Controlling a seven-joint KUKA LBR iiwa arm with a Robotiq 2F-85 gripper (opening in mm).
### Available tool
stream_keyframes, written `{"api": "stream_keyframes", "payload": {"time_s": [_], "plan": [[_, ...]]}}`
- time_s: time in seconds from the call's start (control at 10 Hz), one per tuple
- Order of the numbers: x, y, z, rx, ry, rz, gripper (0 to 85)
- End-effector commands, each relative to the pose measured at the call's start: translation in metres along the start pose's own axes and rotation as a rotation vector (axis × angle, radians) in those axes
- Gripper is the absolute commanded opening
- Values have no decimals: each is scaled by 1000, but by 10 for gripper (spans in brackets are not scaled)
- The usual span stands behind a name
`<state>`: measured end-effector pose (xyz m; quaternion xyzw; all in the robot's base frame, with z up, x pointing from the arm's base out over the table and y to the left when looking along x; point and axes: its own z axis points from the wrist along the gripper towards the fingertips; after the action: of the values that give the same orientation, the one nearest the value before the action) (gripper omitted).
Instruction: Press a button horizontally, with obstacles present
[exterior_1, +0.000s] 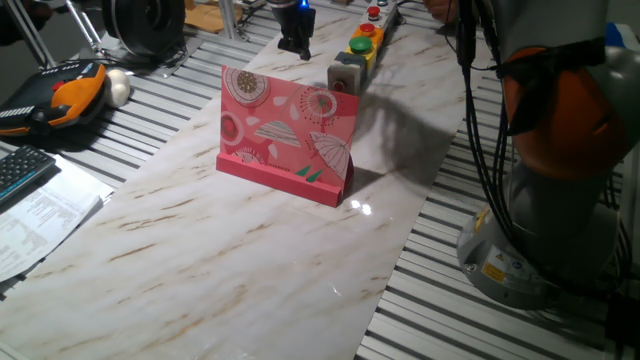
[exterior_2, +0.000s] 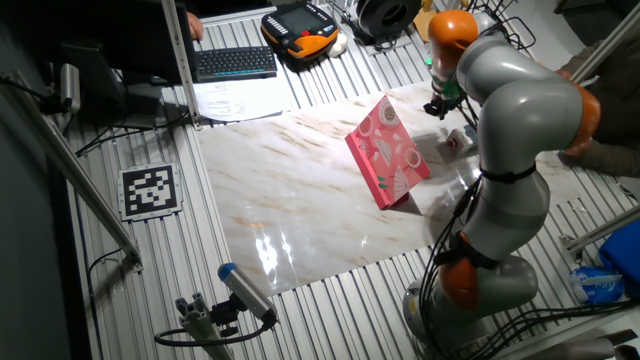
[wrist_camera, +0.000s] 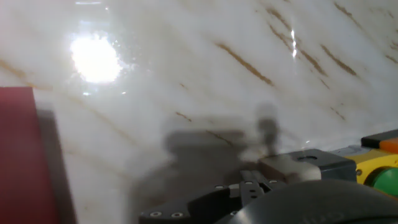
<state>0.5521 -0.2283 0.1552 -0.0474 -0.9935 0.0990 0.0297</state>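
The button's small light-grey box (exterior_1: 346, 72) stands on the marble table just behind the upright pink patterned card (exterior_1: 288, 135). In the other fixed view its red button (exterior_2: 456, 142) shows to the right of the card (exterior_2: 388, 150). My gripper (exterior_1: 295, 42) hangs low over the table to the left of the box, a short way from it and beyond the card; it also shows in the other fixed view (exterior_2: 440, 105). In the hand view the grey box (wrist_camera: 311, 163) lies just beyond my gripper (wrist_camera: 270, 171), and the card's edge (wrist_camera: 18, 155) is at the far left. The fingertips are shut together, with no gap between them.
A green dome button on a yellow box (exterior_1: 362, 44) and a red dome button (exterior_1: 373, 14) stand in a row behind the grey box. My arm's base (exterior_1: 545, 230) is at the table's right. A keyboard (exterior_1: 20, 170), papers and a teach pendant (exterior_1: 60, 95) lie to the left.
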Motion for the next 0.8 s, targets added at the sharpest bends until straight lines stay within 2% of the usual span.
{"api": "stream_keyframes", "payload": {"time_s": [0.0,0.1,0.2,0.3,0.5,0.6,0.7], "plan": [[0,0,0,-9,8,7,0],[0,0,0,24,5,2,0],[4,2,6,24,4,0,0],[9,2,17,41,-13,-8,0],[12,-8,38,44,-22,-48,0],[14,-11,43,86,-19,-63,0],[17,-10,46,90,-21,-55,0]]}}
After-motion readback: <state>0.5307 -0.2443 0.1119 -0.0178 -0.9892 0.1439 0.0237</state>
